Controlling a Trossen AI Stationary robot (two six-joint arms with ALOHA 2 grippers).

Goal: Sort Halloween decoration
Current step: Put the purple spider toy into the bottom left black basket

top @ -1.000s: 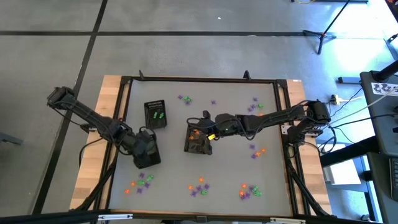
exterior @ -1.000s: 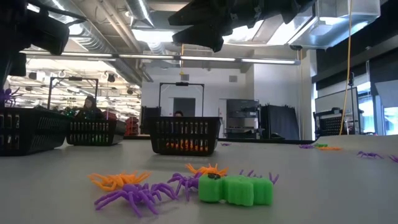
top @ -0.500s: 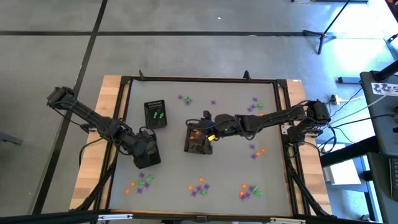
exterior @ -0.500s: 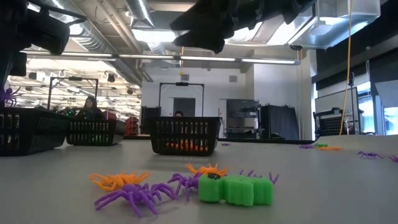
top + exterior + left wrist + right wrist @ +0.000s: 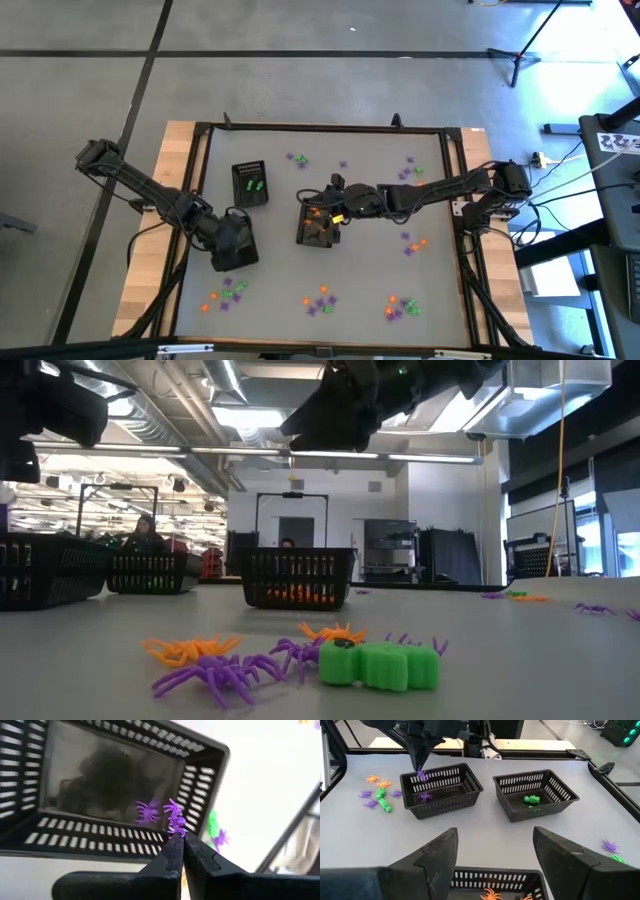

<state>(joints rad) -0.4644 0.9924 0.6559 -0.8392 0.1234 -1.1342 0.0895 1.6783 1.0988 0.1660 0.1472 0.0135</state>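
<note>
A: Left gripper (image 5: 179,839) state?

B: Clenched on a purple spider (image 5: 176,821), held above the left basket (image 5: 40,827) where one purple spider (image 5: 146,812) already lies; purple is evidently collected there, so a drop is judged next.

A: Right gripper (image 5: 492,852)?

B: Released, nothing held, hung over the middle basket (image 5: 318,231) with orange pieces (image 5: 490,893) inside. Green is kept in the third basket (image 5: 535,794).

A: Unsorted decorations?

B: Scattered in clusters on the table (image 5: 380,255): near the front edge (image 5: 320,299), by the right side (image 5: 414,241), at the back (image 5: 297,158).

A: Surface, room?

B: Flat grey mat framed in black on wood; concrete floor around, open workshop with ceiling lights behind.
</note>
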